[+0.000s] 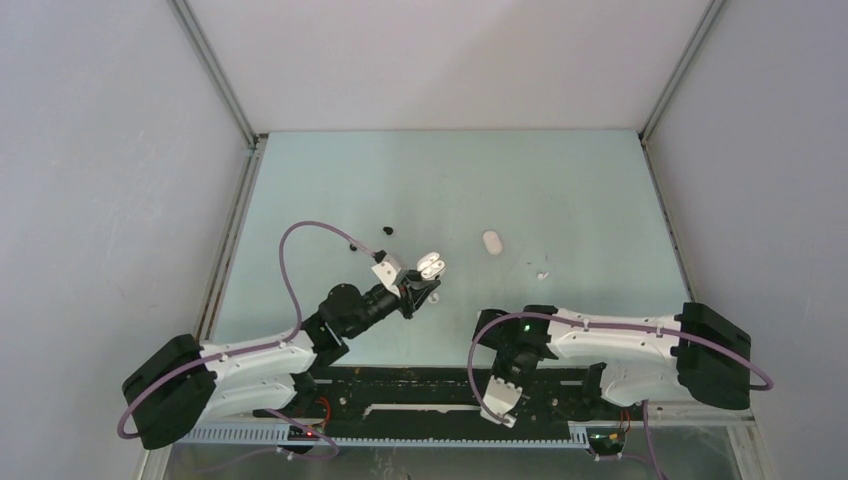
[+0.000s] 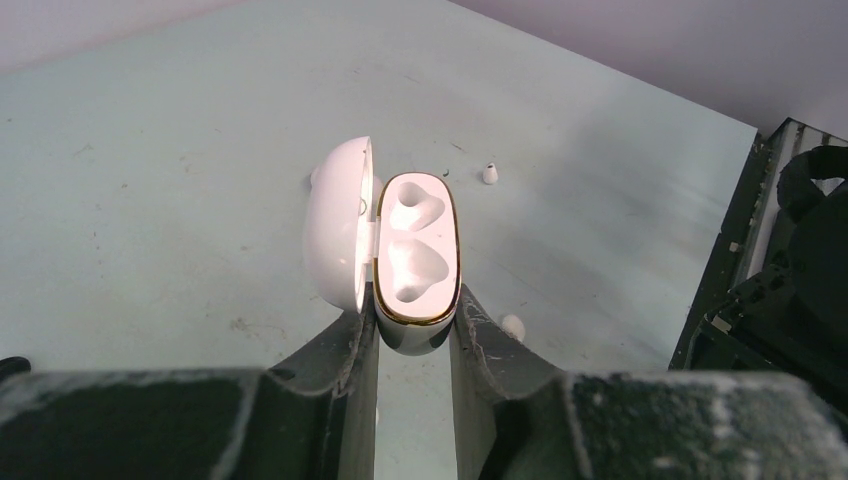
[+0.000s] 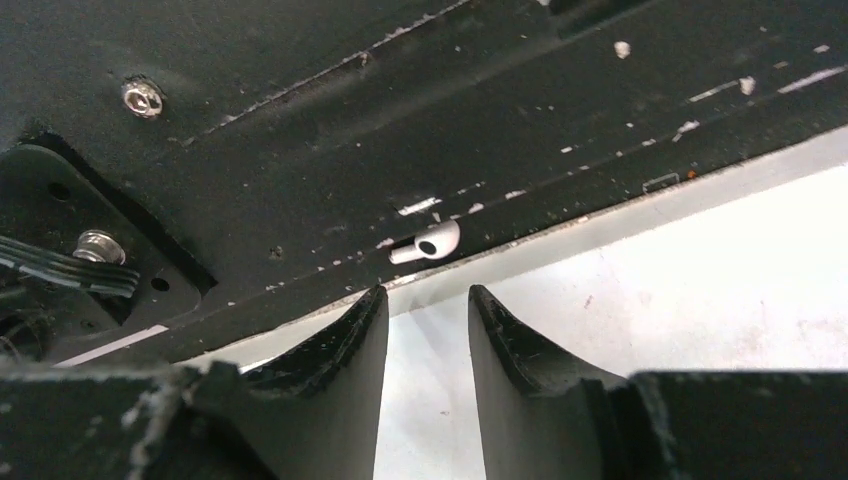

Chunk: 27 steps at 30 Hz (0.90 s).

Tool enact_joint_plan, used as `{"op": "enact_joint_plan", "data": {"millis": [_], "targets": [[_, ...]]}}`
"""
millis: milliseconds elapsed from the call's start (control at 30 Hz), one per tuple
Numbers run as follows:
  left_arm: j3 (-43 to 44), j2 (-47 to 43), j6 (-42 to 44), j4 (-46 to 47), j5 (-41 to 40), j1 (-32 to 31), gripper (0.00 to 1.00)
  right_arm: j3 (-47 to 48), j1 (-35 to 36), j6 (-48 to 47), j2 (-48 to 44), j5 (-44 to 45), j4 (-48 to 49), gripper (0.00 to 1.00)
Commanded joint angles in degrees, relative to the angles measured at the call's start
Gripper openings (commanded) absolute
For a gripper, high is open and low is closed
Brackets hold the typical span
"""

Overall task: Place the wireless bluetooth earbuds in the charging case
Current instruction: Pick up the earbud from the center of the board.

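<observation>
My left gripper (image 2: 415,325) is shut on the lower end of a white charging case (image 2: 418,250). The case's lid (image 2: 338,225) is swung open to the left and both of its sockets are empty. From above, the case (image 1: 432,265) is held over the table's middle by the left gripper (image 1: 422,288). My right gripper (image 3: 428,296) is open with nothing between its fingers, down at the near edge by the arm bases (image 1: 503,400). A white earbud (image 3: 430,243) lies on the black base plate just beyond its fingertips.
A closed white case (image 1: 491,241) lies mid-table, with small white bits (image 1: 541,270) to its right. Two black earbuds (image 1: 386,229) (image 1: 355,246) lie left of the held case. Another white earbud (image 2: 512,325) rests on the table beside the left gripper's right finger, and a tiny white tip (image 2: 490,174) lies farther off.
</observation>
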Motion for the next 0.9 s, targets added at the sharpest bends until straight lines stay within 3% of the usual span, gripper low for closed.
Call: {"op": "enact_joint_plan", "data": {"millis": [0,600,867], "targets": [[-0.2,-1.2,0.1,1.2,-1.1,0.3,0.0,-1.1,1.5,-2.5,1.4,0.9,2.5,0.38],[-1.9,-2.5,0.0,1.3,-1.2,0.4,0.0,-3.6,2.5,-5.1,7.7,2.2,8.8,0.36],[-2.5,-2.6,0.6,1.3,-1.1,0.4,0.0,-1.5,2.5,-4.5,7.7,4.0,6.1,0.16]]}}
